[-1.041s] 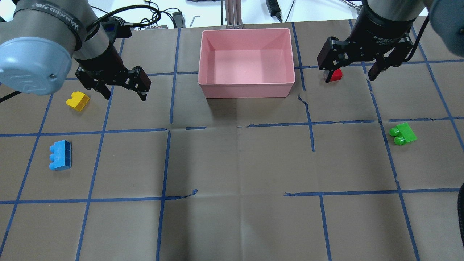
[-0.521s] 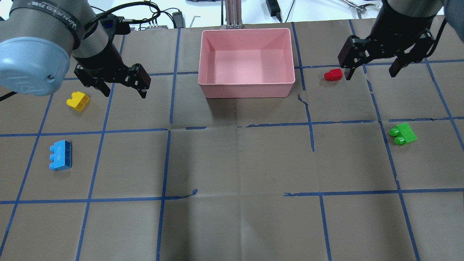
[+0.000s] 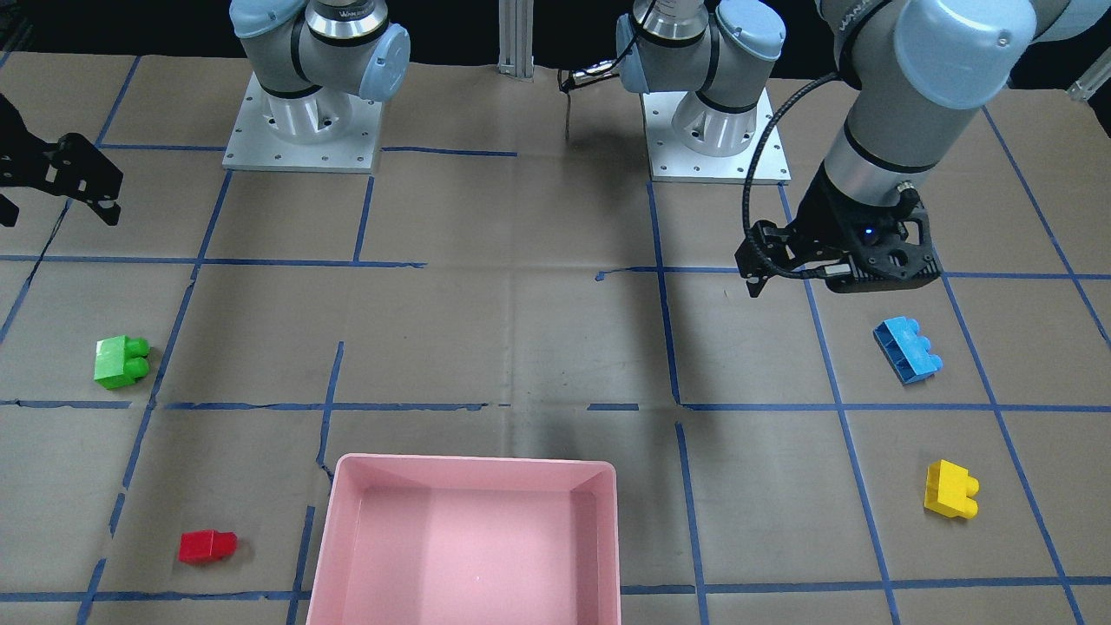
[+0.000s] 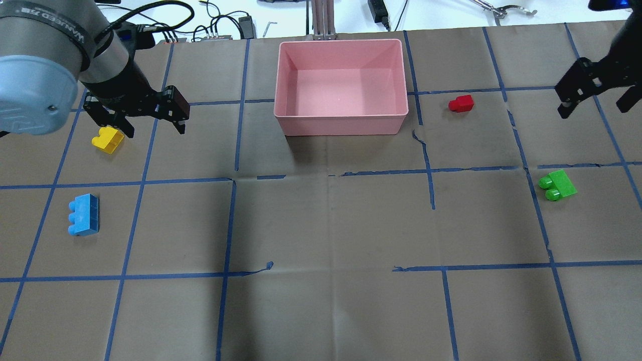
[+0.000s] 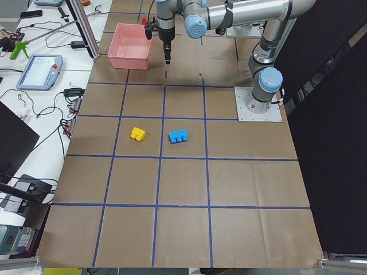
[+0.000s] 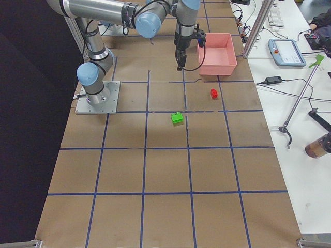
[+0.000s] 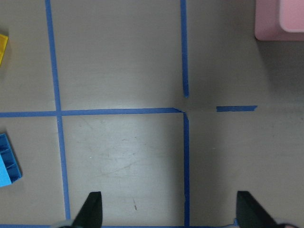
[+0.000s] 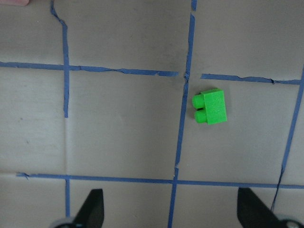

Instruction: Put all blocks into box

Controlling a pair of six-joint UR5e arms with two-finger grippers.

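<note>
Overhead view. My left fingers [image 4: 176, 111] are spread wide and point down over the desk [image 4: 321, 225]. One tip shows just beside the yellow block [image 4: 108, 139]. The blue block [image 4: 84, 214] lies apart, nearer my base. My right fingers [image 4: 573, 94] are also spread, at the frame's right edge, well apart from the red block [image 4: 461, 104] and the green block [image 4: 557, 185]. The box [image 4: 341, 125] sits far-centre. All four blocks lie on the desk outside it.

Front-facing view. My left forearm slants down with the wrist bent. Its fingers hang raised above the desk, clear of blue and yellow. My right fingers are cut off at the frame edge.

Side views. The desk is brown paper gridded with blue tape, torn in places. A white bench [image 5: 34, 86] carries cables and a pendant [image 5: 39, 70].

Left wrist view. The tips are wide apart over bare paper, with blue and yellow at the left edge and a corner of the box at top right.

Right wrist view. The tips are wide apart, with green lying on its side ahead of them.
</note>
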